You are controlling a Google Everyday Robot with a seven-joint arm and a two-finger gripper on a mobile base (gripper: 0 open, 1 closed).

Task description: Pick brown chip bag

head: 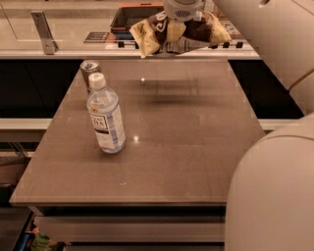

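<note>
brown-grey table fills the middle of the view, its smooth top catching small glints of light. beyond the far edge runs a pale counter with a metal post standing at far left and a dark tray with an orange rim further back. the robot's white arm sweeps in from the upper right, and its bulky base blocks the near right corner.

containers now: a clear water bottle stands upright on the left side of the table, white cap on, white and blue label facing us. how full it is, can't tell. just behind it, toward the far left corner, sits a drink can, top ring showing; whether the two touch is hard to say.

and up top, the gripper hangs over the table's far edge, clamped onto the brown chip bag. the bag is in the air, clear of the surface, lying crosswise with its pale yellow end drooping left. its soft shadow falls on the far part of the table, well apart from the bottle and can.
</note>
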